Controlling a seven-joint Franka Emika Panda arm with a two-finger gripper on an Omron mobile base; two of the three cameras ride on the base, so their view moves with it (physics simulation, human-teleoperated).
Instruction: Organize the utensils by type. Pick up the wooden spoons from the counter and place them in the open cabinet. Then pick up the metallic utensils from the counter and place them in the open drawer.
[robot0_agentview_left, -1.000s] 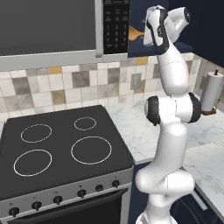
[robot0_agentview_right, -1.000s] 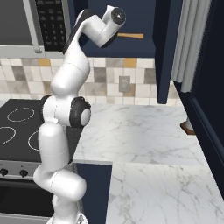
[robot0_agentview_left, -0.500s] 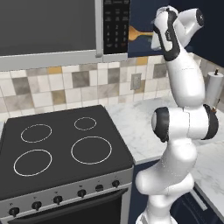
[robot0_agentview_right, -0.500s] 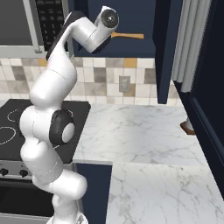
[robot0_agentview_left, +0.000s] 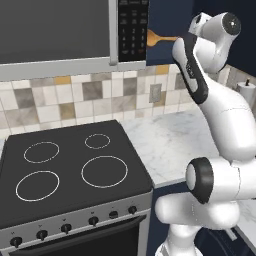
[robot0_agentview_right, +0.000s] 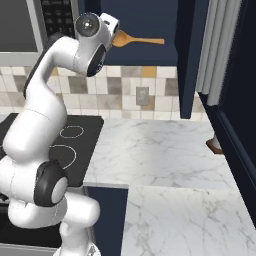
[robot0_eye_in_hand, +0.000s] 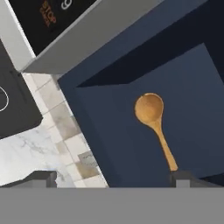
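Black stovetop (robot0_agentview_left: 70, 170) (microwave (robot0_agentview_left: 65, 35) above)

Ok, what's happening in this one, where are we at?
The white arm is raised to the open cabinet beside the microwave. A wooden spoon lies on the cabinet shelf, and the pincer stands open just off it, with nothing between its fingers. So one spoon looks delivered. No metallic utensils can be made out on the counter from here.
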